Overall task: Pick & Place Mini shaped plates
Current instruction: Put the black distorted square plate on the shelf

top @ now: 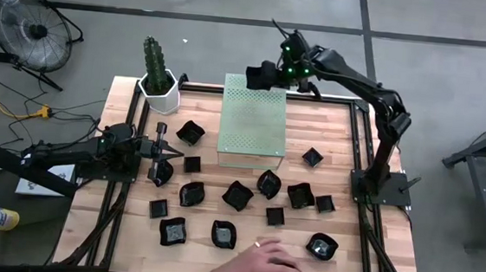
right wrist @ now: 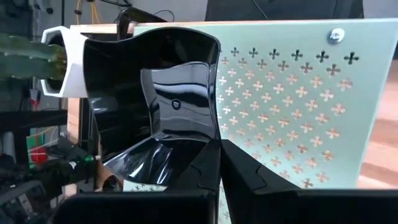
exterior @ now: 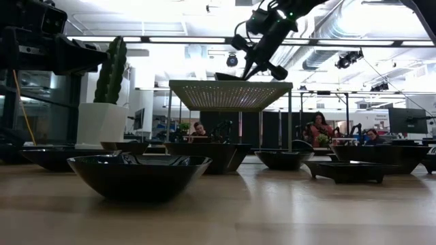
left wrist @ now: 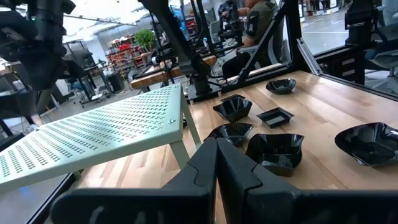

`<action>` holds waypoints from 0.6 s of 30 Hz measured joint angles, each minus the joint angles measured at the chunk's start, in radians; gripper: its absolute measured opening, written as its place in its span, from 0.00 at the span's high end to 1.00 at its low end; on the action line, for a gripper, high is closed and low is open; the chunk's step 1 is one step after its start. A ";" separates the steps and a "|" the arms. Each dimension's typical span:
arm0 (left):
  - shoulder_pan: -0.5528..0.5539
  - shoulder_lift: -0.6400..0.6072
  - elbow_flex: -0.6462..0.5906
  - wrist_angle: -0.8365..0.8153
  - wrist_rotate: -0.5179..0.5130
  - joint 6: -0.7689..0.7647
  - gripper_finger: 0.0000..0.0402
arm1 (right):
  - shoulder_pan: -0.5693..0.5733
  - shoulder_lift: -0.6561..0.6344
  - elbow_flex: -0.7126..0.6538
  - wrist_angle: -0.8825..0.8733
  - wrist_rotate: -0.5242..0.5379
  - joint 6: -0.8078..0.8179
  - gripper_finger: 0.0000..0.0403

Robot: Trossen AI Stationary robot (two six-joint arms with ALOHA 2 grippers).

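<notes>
Several glossy black mini shaped plates [top: 237,195] lie scattered on the wooden table [top: 339,126], some square, some wavy-edged. My right gripper [top: 263,73] hangs over the far edge of the pale green perforated stand [top: 254,115], shut on one black plate [right wrist: 155,93]. The low view shows this gripper [exterior: 251,71] just above the stand's top [exterior: 228,92]. At the table's left, my left gripper [top: 175,152] waits level and shut, holding nothing; it shows as closed fingers [left wrist: 217,155] in its own wrist view. My right gripper pinches the black plate by its rim [right wrist: 189,155] between the two fingers. The fingers slant down from the table's far right. The plate is tilted, its hollow side turned toward the wrist camera, above the stand's far part; whether it touches the stand I cannot tell.
A white pot with a cactus [top: 160,90] stands at the far left, beside the stand. A person's hand [top: 263,261] reaches over the near edge among the plates. Dark frame rails [top: 364,163] run along the table's sides. Bare wood lies right of the stand.
</notes>
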 joint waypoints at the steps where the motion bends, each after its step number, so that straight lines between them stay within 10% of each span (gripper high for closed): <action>1: 0.000 0.000 0.000 0.000 0.000 0.000 0.99 | 0.003 0.003 0.000 0.000 0.000 0.005 0.99; 18: 0.000 0.000 0.000 0.000 0.000 0.000 0.99 | 0.032 0.018 -0.001 -0.049 0.064 0.055 0.97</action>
